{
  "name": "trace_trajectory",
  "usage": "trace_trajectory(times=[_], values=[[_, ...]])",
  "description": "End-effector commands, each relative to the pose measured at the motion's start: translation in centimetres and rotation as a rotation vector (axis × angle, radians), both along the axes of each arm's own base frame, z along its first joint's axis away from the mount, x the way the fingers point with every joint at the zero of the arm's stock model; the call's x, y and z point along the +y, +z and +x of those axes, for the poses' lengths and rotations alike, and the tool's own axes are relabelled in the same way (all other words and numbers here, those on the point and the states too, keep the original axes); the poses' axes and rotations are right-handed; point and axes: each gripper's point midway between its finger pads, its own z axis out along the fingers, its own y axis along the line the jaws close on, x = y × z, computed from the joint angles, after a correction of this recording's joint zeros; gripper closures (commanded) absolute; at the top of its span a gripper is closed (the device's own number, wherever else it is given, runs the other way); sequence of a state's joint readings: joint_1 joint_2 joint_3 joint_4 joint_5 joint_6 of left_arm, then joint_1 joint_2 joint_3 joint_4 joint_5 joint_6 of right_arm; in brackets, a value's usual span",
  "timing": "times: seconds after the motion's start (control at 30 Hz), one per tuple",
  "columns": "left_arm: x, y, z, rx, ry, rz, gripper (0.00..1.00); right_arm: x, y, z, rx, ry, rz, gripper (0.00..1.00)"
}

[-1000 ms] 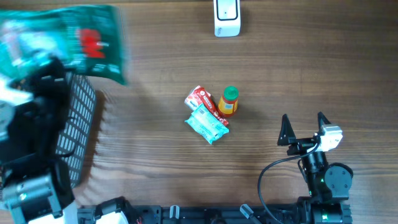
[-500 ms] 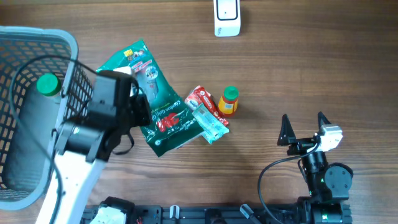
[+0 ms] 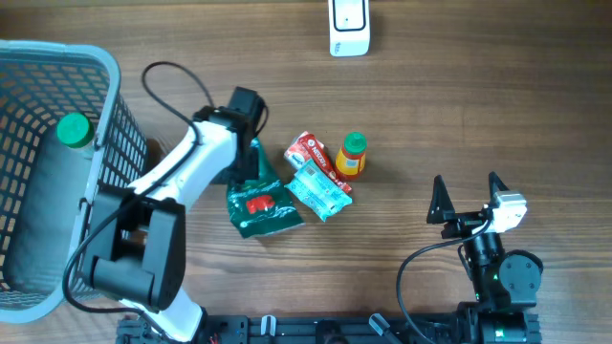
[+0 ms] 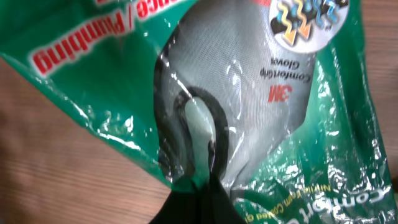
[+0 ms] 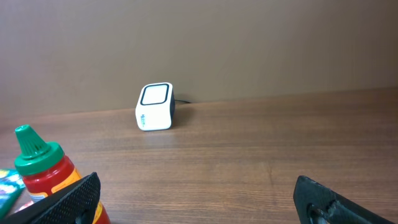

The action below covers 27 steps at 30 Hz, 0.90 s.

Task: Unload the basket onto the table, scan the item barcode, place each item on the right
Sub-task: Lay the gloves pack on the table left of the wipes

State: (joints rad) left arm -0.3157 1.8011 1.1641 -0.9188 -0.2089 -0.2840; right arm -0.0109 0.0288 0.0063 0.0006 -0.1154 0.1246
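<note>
Glove packet (image 3: 258,205) pinched by left gripper (image 4: 198,198); right gripper (image 3: 467,189) gapes.

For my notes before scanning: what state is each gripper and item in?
left gripper: shut on glove packet
right gripper: open, empty
glove packet: gripped
bottle: upright, capped
red packet: lying flat
scanner: standing, untouched
basket: holds a green-capped container

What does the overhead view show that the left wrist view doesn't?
Only the overhead: the basket, the white scanner, the orange bottle, a red packet, a pale teal packet and the right pincer, open. Only the left wrist: the lettering on the green glove packet, naming 3M Comfort Grip gloves. Both: that packet and the wooden table.
</note>
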Motion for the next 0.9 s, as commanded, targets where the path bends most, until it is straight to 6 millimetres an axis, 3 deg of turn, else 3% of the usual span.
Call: trace_trajectory(times=[0.0,0.2,0.33,0.37,0.4,0.43,0.47,0.57,0.67,0.73,0.77,0.8,0.87], values=[[-4.0,-0.3,1.7,-0.080,-0.205,-0.013,0.96,0.2,0.2,-0.1,-0.014,0.013,-0.019,0.00],[-9.8,0.5,3.6,-0.229,-0.331,-0.074,0.96,0.2,0.2,-0.1,-0.014,0.013,-0.019,0.00],[-10.6,0.8,4.0,-0.267,-0.286,-0.102,0.96,0.2,0.2,-0.1,-0.014,0.013,-0.019,0.00],[-10.7,0.9,4.1,-0.275,-0.268,-0.108,0.92,0.2,0.2,-0.1,-0.014,0.013,-0.019,0.00],[-10.6,1.3,4.1,-0.282,-0.267,-0.109,0.43,0.2,0.2,-0.1,-0.014,0.013,-0.019,0.00],[-10.3,2.0,4.2,-0.299,-0.262,-0.096,0.00,0.2,0.2,-0.1,-0.014,0.013,-0.019,0.00],[-10.1,2.9,4.4,-0.322,-0.259,-0.089,0.00,0.2,0.2,-0.1,-0.014,0.013,-0.019,0.00],[-10.1,8.4,4.9,-0.433,-0.250,-0.124,0.00,0.2,0.2,-0.1,-0.014,0.013,-0.019,0.01],[-9.6,15.9,5.7,-0.625,-0.222,-0.155,0.00,0.2,0.2,-0.1,-0.014,0.013,-0.019,0.00],[-8.4,21.9,5.5,-0.782,-0.185,-0.167,0.00,0.2,0.2,-0.1,-0.014,0.013,-0.019,0.00],[-6.9,27.1,4.8,-0.921,-0.139,-0.171,0.00,0.2,0.2,-0.1,-0.014,0.013,-0.019,0.00],[-5.1,30.6,4.2,-1.024,-0.086,-0.162,0.00,0.2,0.2,-0.1,-0.014,0.013,-0.019,0.00],[-0.7,35.6,2.7,-1.185,0.039,-0.136,0.00,0.2,0.2,-0.1,-0.014,0.013,-0.019,0.00]])
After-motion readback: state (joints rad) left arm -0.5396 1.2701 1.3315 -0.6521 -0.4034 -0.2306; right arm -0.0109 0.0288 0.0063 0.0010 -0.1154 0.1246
